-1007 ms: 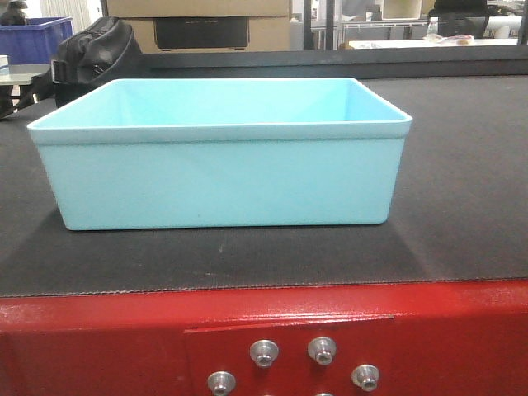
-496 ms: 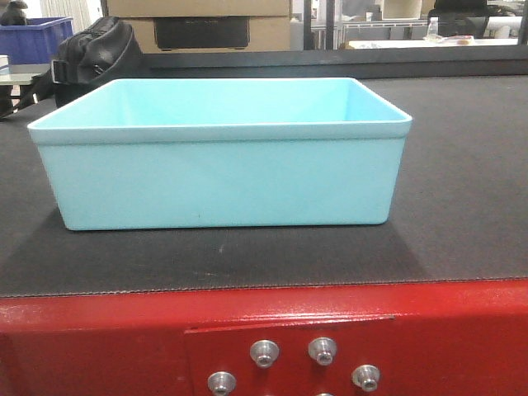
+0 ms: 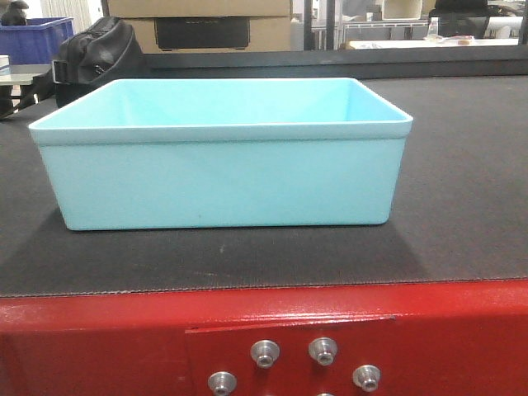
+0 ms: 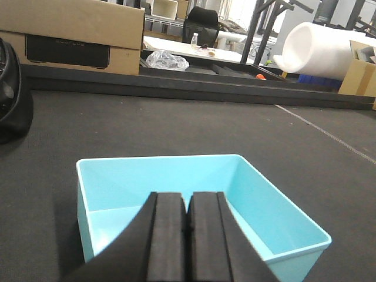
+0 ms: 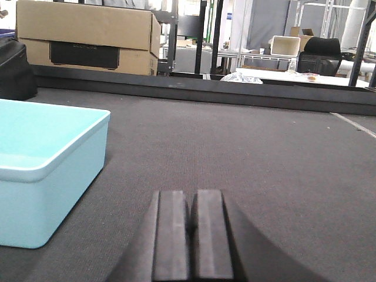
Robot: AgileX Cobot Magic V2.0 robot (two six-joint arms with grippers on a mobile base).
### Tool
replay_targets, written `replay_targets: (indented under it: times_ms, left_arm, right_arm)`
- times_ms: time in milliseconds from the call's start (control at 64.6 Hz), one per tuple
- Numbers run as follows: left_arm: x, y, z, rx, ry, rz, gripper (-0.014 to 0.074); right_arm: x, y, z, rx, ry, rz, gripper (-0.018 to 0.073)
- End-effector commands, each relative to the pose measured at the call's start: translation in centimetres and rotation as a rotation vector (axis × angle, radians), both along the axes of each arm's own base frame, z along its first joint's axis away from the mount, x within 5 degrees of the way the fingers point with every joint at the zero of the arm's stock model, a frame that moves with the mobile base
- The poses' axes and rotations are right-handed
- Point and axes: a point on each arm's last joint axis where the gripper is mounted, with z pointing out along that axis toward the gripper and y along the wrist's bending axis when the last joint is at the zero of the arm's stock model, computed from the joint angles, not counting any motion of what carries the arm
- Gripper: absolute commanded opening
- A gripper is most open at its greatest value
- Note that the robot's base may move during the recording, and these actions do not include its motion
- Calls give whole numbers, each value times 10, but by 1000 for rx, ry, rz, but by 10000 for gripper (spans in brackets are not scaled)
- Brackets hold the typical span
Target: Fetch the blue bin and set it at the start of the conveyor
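Blue bin [image 3: 221, 177] sits flat on the conveyor start [image 3: 462, 206], just behind the red frame [image 3: 99, 338], empty. Left gripper [image 4: 187, 235] pressed closed above the bin's near wall; right gripper [image 5: 192, 241] closed beside it, holding nothing. Best to retreat straight back, without nudging the rim.

smooth plastic bin [image 3: 221, 177] — rough fabric belt [image 3: 462, 206]

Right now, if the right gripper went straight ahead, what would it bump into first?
Probably nothing soon: the right gripper, shut, points along bare conveyor belt. The blue bin sits off to its left. The dark rail at the far edge comes first.
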Motion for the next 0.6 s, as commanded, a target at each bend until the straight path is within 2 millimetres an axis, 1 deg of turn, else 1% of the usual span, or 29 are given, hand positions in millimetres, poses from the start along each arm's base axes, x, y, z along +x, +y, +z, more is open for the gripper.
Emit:
replay_targets:
  times_ms: [0, 589]
  left_arm:
    - [-1, 0, 3, -17, -28, 0, -111]
    - [-1, 0, 3, -16, -30, 0, -111]
  right_arm:
    - [-1, 0, 2, -4, -27, -4, -162]
    - [-1, 0, 2, -4, -27, -4, -162]
